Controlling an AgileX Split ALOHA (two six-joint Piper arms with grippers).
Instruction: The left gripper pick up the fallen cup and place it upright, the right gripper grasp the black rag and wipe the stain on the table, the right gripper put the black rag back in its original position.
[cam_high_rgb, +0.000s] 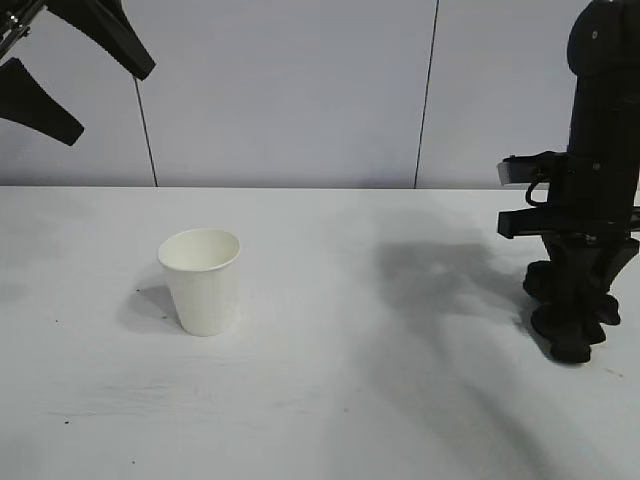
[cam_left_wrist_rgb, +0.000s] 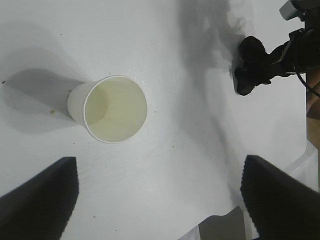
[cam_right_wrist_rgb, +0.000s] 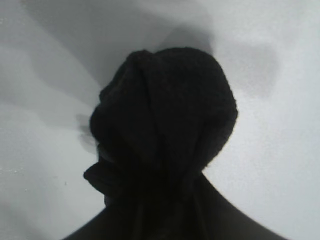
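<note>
We are seeing the cup standing upright on the white desk, rim up and empty, and nothing is touching it. In the left wrist view it is sitting out ahead of the left gripper, well apart from both tips and a little toward one side of the gap between them. Those jaws are standing spread wide, holding nothing. In the exterior view the left gripper is hanging high at the upper left, well above the cup and off the desk.

Farther across, the right gripper is pointing straight down at the right side of the desk, its jaws pinching the black rag. The rag is bunching into a dark lump directly under the jaws, with its lower end touching the desk or sitting just above it; we cannot tell which. In the right wrist view the rag is filling the space past the jaws and hiding the tips. The cup is lying well apart from these jaws, far off to their side.

We are not finding the stain in any view; only faint specks are showing near the cup's base.
</note>
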